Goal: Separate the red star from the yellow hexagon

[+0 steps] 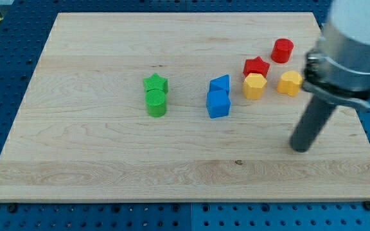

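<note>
touching at their edges, the red star sits just above the yellow hexagon toward the view's upper right of the tabletop. my tip rests well apart, lower right; the arm carries no gripper.

The arm enters from the upper right of the frame, its pale housing blurred at the edge. Below a dark collar, the straight dark rod slants down and slightly leftward, my tip at right of centre.
</note>
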